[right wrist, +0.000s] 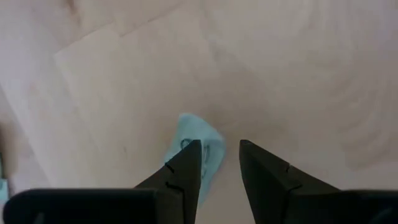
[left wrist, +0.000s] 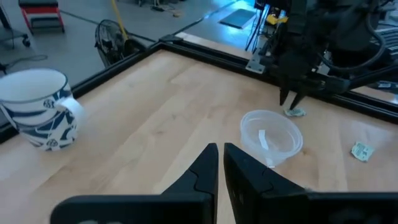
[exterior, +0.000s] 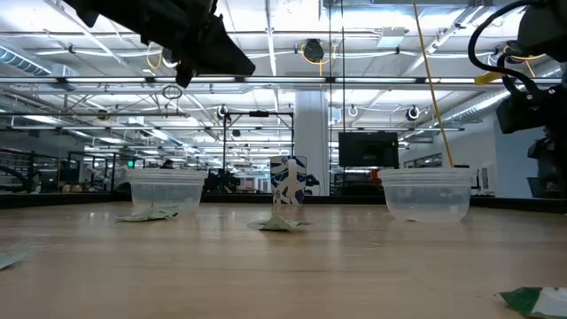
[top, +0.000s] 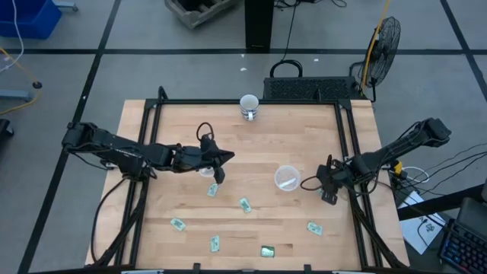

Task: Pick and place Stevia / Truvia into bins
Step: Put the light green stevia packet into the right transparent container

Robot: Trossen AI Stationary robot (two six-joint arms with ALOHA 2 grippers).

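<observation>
Stevia sachet (right wrist: 198, 144) under open right hand (right wrist: 221, 155)

Wooden table (top: 175, 202): sachets (top: 244, 204), two clear cups (top: 287, 178), mug (top: 249, 105).

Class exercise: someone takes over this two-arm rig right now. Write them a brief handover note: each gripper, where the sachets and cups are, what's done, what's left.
Left gripper: raised above the table by the left clear plastic cup, fingers nearly together, nothing visibly held.
Right gripper: down over a small green-and-white paper sachet near the table's right edge, fingers open, not yet gripping it.
Right clear plastic cup: mid-table, one sachet inside.
Left: six sachets lie loose along the near half of the table, for instance and; the left cup's contents cannot be told.
</observation>
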